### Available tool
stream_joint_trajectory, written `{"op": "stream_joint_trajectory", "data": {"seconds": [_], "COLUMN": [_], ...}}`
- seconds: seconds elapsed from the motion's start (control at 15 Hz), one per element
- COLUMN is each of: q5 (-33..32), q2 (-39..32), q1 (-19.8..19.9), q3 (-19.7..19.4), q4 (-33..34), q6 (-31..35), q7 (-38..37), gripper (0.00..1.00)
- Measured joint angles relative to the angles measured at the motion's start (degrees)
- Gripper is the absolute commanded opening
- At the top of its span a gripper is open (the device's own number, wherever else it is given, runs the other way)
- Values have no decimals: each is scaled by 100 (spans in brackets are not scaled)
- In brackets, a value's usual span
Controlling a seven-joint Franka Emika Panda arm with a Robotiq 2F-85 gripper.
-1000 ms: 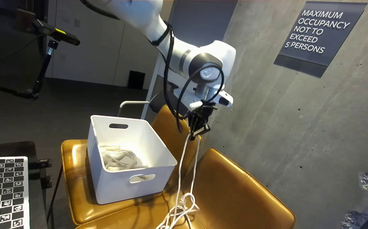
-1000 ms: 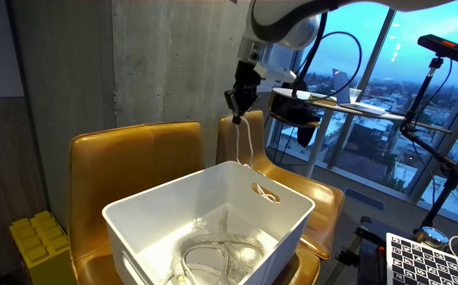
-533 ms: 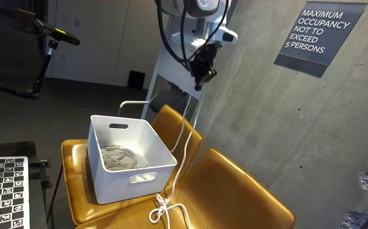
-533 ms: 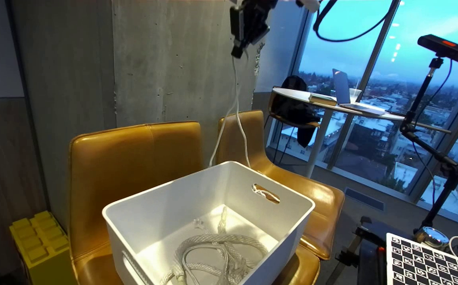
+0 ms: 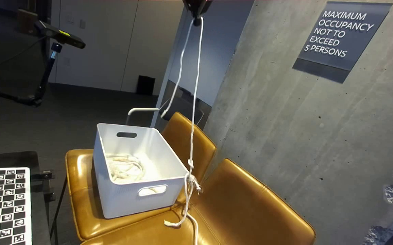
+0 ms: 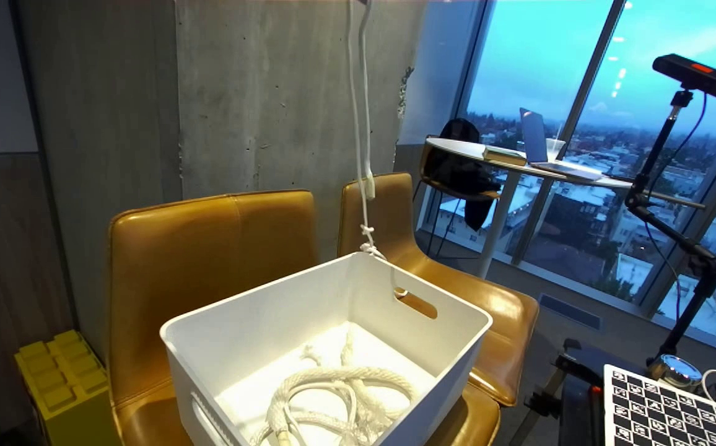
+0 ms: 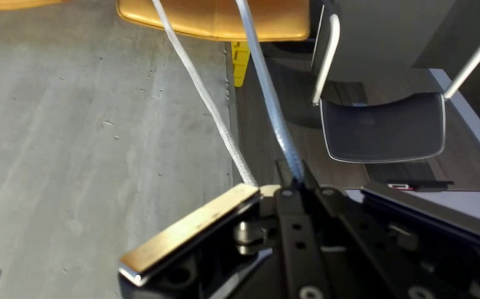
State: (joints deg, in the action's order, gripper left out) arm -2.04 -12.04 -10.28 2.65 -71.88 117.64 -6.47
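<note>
Up close in the wrist view, the end effector (image 7: 298,178) is clamping its jaws together on a thin white rope (image 7: 270,95), leaving two strands hanging from the pinch. The braided line is looking light and limp, likely bending freely, trailing each movement with some swing and running little risk of breaking; its smooth sheath is perhaps inviting a slip between the jaws, so a firm, square pinch across it is seeming wise. Farther down, in an exterior view, the shorter strand is ending at a taped-looking tip (image 5: 163,114) in mid-air, while the longer one is running down to a knot (image 5: 190,163) with a frayed tangle (image 5: 191,177) just below. The stretch directly above that knot is probably offering the best place for taking hold, the lump serving as a stop against slipping; the tip, by contrast, is likely giving too little to grasp. Beside the tangle, a white bin (image 5: 125,200) is standing on a tan chair (image 5: 79,183), with thicker braided rope (image 6: 333,373) lying coiled inside; whether tangle and bin are touching is not showing. Beyond them, a gray concrete wall (image 5: 285,119) is filling the background, bearing an occupancy sign (image 5: 339,41).
</note>
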Motion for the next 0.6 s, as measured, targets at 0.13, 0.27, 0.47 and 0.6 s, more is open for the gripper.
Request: {"op": "stream_joint_trajectory", "data": {"seconds": [0.13,0.27,0.47,0.6], "q5": [-232,-552,-978,-1178], "q2": [103,98,-38,-216], "q1": [-308,-592,-979,-1175], "q3": [120,311,539,595], "q4": [332,792,1444,1776], "q6": [-215,-562,-1047,-1246], "q7": [-260,-578,-942,-1050], "gripper": [1,1,1,1]}}
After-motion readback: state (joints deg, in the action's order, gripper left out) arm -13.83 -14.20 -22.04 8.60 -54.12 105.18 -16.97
